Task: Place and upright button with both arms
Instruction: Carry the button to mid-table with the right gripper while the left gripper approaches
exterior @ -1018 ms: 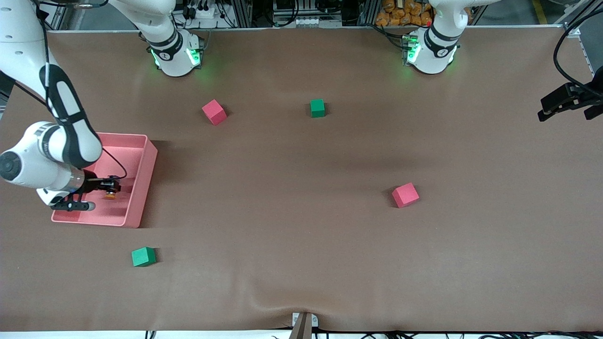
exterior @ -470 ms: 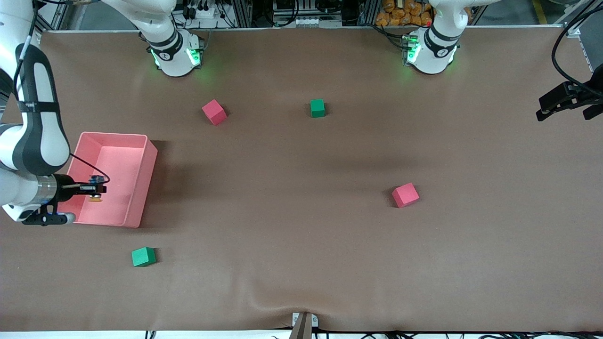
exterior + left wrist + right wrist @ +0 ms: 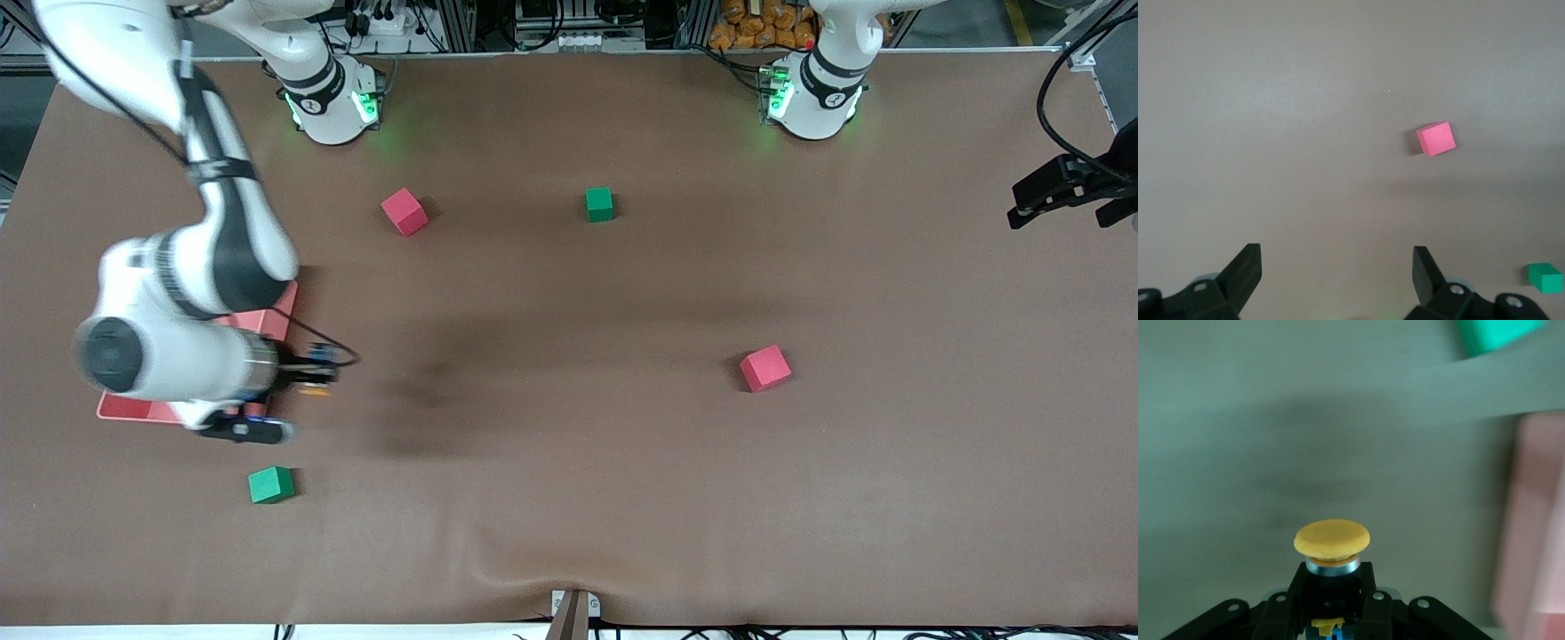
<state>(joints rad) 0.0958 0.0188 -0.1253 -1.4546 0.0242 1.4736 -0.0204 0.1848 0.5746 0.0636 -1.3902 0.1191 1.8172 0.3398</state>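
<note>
My right gripper (image 3: 309,375) is shut on the button (image 3: 313,388) and holds it in the air over the brown table, just past the pink bin's (image 3: 269,324) wall. In the right wrist view the button's round orange cap (image 3: 1332,539) sticks out past the black fingers (image 3: 1290,590), which clamp its dark body; the right gripper (image 3: 1331,588) points nearly straight down. My left gripper (image 3: 1062,200) waits open at the left arm's end of the table. In the left wrist view the left gripper (image 3: 1337,270) has nothing between its fingers.
A green cube (image 3: 270,484) lies nearer the front camera than the bin. A red cube (image 3: 404,212) and a green cube (image 3: 599,204) sit close to the arm bases. Another red cube (image 3: 765,368) lies toward the left arm's end, also seen as a pink cube (image 3: 1435,139).
My right arm has lifted the button out of the pink bin and swung it sideways past the bin's wall toward the table's middle. The left arm has barely moved.
</note>
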